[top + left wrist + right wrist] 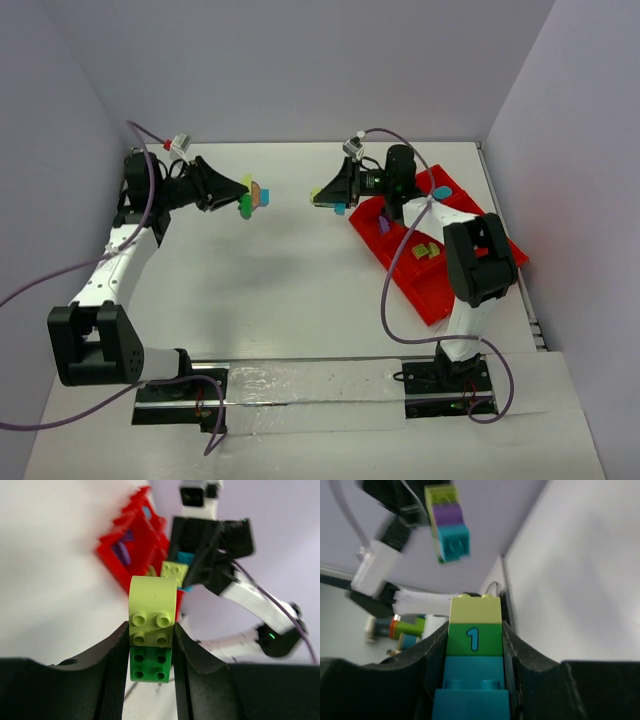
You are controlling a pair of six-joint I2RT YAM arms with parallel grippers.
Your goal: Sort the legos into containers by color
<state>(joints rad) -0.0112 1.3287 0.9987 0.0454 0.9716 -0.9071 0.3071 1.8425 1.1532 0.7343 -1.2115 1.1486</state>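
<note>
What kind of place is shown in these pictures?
Probably a robot lab cell: a left arm and a right arm bolted to a white table, plain walls around it, a red tray.

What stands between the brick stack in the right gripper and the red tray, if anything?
Nothing visible does. The right gripper holds the stack in the air beside the red tray's left corner, with only bare table between them.

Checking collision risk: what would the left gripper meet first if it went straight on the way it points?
Likely the lego stack held by the right gripper, facing it across open air; depth unclear.
</note>
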